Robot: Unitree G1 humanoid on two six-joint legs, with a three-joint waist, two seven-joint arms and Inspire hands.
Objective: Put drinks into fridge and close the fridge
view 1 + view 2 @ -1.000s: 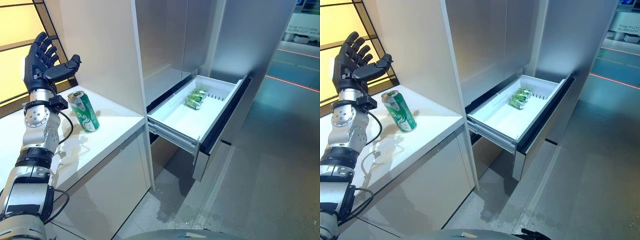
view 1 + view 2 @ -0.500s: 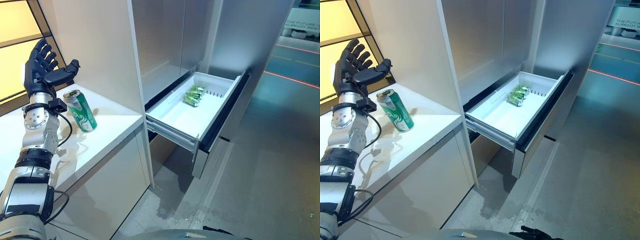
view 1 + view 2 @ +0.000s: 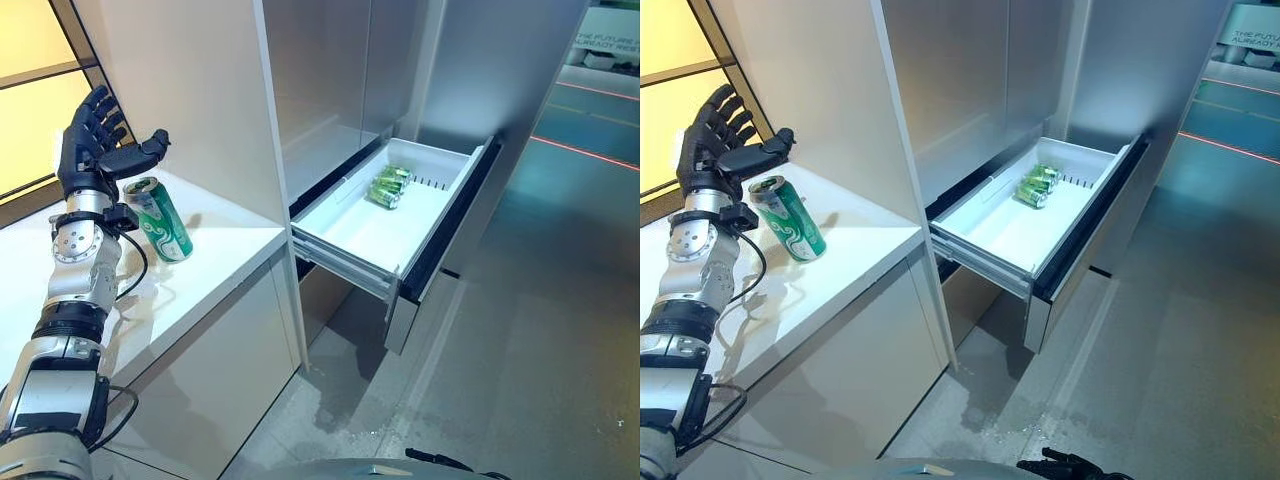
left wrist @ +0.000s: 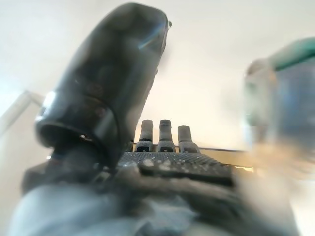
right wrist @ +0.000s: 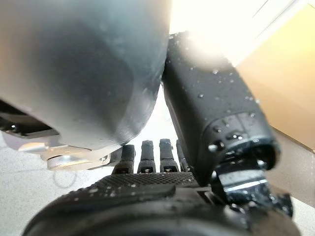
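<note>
A green can [image 3: 158,219] stands tilted on the white counter [image 3: 225,250]. My left hand [image 3: 92,150] is open just behind and above the can, with its thumb reaching over the can's top and not touching it. In the left wrist view the thumb [image 4: 110,83] and straight fingers [image 4: 162,135] show, with the can [image 4: 280,103] blurred beside them. The fridge's white drawer [image 3: 350,262] is pulled out, with green cans [image 3: 388,187] lying at its far end. My right hand [image 5: 147,182] is open and empty, its fingers straight.
A tall white panel [image 3: 200,100] stands between the counter and the steel fridge front [image 3: 330,70]. The drawer's dark front [image 3: 452,235] juts out over the grey floor [image 3: 540,330]. A yellow-lit window [image 3: 30,90] is behind the counter.
My left hand has come down and forward towards the can, its thumb now over the can's top. The camera has shifted slightly. The can and drawer have not moved.
</note>
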